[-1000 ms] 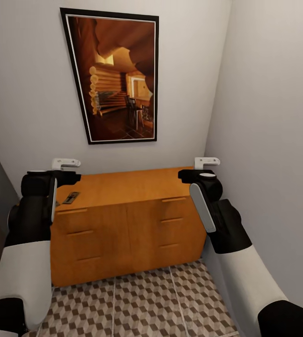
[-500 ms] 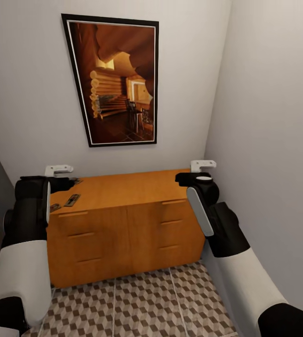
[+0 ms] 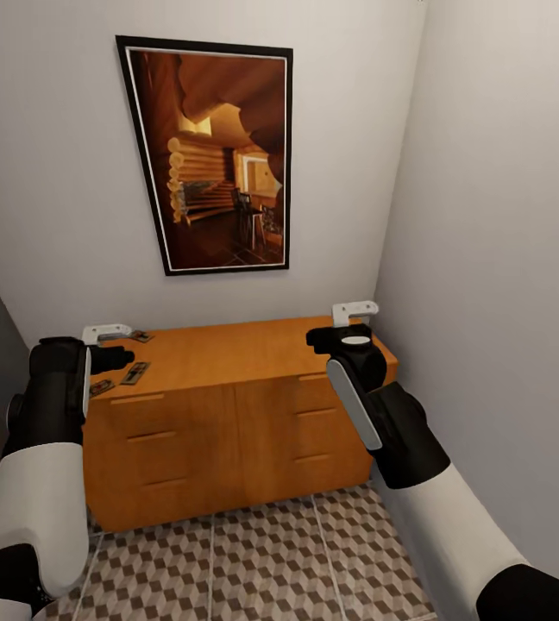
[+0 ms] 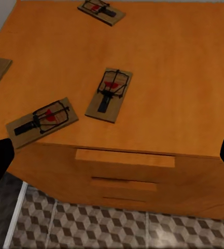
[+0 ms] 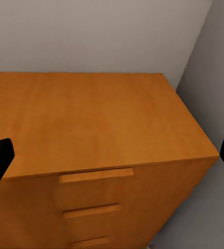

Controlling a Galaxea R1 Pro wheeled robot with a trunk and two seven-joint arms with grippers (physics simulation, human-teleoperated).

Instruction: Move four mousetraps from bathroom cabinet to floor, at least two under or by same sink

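cube-tiled floor (image 3: 254,561), orange cabinet (image 3: 228,414) bearing mousetraps (image 4: 110,94); both end effectors spread apart

Cabinet (image 3: 228,405) top is mostly bare on the right half; mousetraps (image 4: 110,94) clutter the left end, walls hem in the back and right.

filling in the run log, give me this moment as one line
phase: at cabinet | mousetraps: four on its top, none picked | left gripper: open, empty, above traps | right gripper: open, empty
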